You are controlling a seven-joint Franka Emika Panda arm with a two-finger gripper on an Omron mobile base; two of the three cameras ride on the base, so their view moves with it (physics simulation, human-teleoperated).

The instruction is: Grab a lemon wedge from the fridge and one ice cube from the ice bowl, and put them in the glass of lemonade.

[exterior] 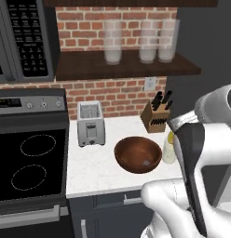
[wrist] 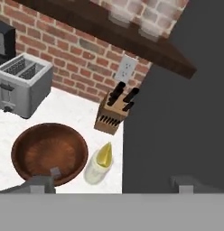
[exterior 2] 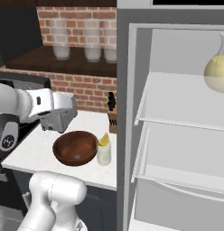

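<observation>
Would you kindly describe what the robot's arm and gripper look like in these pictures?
The arm is glossy white with rounded, tube-like segments and dark grey joint caps; one link shows a broad black band in the left base view. The gripper ends in two small dark grey finger tips. No cables show.

The end effector (wrist: pixel 114 182) hangs wide open, gripping nothing.

No writing here can be read. The microwave's keypad (exterior: pixel 30 39), up at ten o'clock from the toaster (exterior: pixel 91 123), carries rows of pale marks too blurred to make out, and the stove's control panel (exterior: pixel 29 103) likewise.
</observation>
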